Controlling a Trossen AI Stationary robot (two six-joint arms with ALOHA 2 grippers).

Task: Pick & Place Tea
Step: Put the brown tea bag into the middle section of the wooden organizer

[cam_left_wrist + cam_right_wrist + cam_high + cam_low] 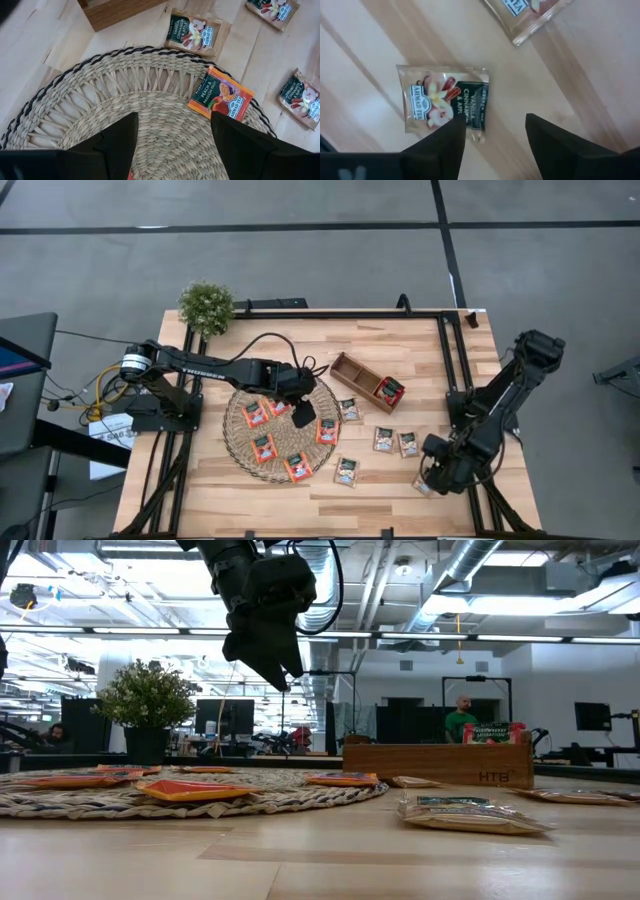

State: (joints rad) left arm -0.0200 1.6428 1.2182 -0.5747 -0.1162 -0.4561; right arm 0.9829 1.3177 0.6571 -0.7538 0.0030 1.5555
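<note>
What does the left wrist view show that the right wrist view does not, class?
Only the left wrist view shows the round woven wicker mat, an orange square tea sachet at its edge and the brown wooden tray's corner. Only the right wrist view shows the right claw, open over a tea sachet. Both show green-and-pale vanilla tea sachets on light wood.

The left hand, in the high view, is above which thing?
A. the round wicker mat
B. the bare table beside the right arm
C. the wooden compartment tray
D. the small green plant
A: the left hand hangs over the round wicker mat, and its own wrist view shows the weave of the mat under its open fingers.
</note>
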